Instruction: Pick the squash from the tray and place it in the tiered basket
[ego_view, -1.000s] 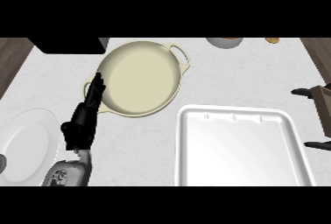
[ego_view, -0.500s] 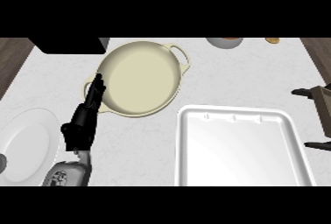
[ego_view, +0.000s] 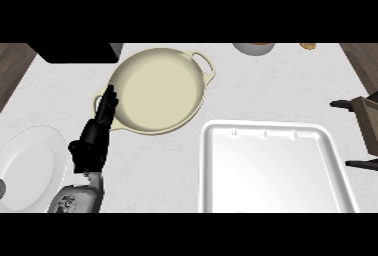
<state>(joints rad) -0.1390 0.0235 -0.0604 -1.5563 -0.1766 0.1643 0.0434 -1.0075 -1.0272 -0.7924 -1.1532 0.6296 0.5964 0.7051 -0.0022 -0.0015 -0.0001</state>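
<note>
White tray (ego_view: 277, 170) at lower right of the frame, no squash showing on it or anywhere else in view.

My left hand (ego_view: 96, 137) rests at the left, fingers straight and pressed together, pointing up the frame, tips at the rim of the cream pan (ego_view: 157, 90). A white plate (ego_view: 29, 167) lies at lower left on the pale table (ego_view: 295, 85). A dark box (ego_view: 74, 51) sits at upper left, a small bowl (ego_view: 255, 48) at the top edge. My right hand is out of view.
</note>
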